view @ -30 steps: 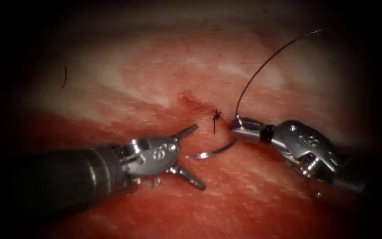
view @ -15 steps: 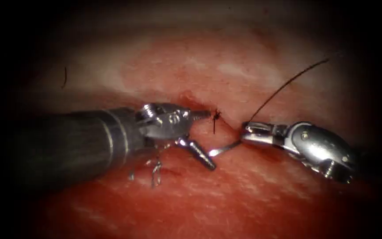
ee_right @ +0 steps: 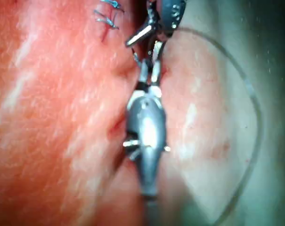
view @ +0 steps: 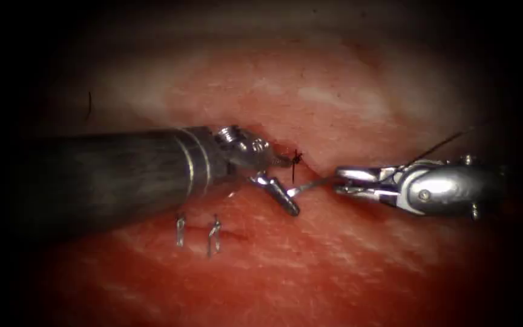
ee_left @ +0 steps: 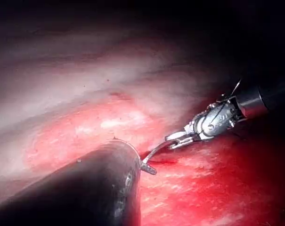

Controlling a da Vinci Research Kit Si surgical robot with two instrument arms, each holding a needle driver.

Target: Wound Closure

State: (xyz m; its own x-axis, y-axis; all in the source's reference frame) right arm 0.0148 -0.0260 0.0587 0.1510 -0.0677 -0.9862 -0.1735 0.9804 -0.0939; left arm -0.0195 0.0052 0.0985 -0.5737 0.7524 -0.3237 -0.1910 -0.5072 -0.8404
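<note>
In the endoscope view my right tool (view: 339,180), on the right of the cut (view: 273,145), is shut on the curved needle (view: 313,184) near its thread end. The needle reaches left just above the tissue (view: 334,266), not in it. Its pointed end lies between the open jaws of my left tool (view: 290,184), which comes in from the left. The thread (view: 443,143) leaves the right tool up and to the right. A dark knot (view: 296,158) sits on the cut above the needle. The left wrist view shows the needle (ee_left: 154,153) held by the right tool (ee_left: 173,141).
Two small stitches of blue thread stand in the tissue below the left shaft (view: 110,181). A short cut end of thread (view: 88,104) lies far left. In the right wrist view the thread (ee_right: 248,94) arcs wide beside the right tool (ee_right: 149,66).
My left tool has moved up and right, bringing its open jaws around the needle's pointed end. The right tool has levelled out and shifted slightly right with the needle; the thread has dropped lower.
</note>
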